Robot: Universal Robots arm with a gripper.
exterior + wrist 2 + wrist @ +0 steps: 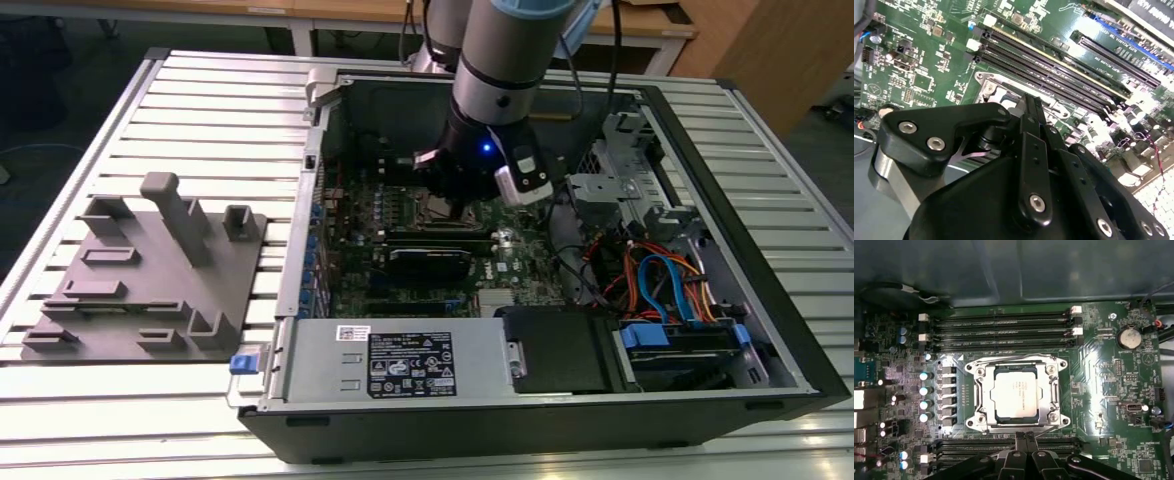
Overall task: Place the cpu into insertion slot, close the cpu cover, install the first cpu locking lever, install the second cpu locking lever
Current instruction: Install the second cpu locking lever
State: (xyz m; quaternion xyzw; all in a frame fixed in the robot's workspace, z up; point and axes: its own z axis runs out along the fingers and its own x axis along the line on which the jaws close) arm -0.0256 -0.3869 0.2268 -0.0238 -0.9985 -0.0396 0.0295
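1. Plainly, your claw stood low over the motherboard inside the open computer case on the slatted surface.
2. Its fingers were drawn narrow, tips together, with nothing seen between them in either wrist view.
3. The cpu lay flat in the insertion slot, square to it.
4. The cpu cover appeared lowered around the chip, so the first two steps looked done.
5. I judged the step in hand to be a locking lever: your fingertips sat just beside the socket edge, where a thin wire bar ran. Whether it was latched, I could not tell.
6. Latching would call for steady pressure along that bar, kept clear of the memory slots.
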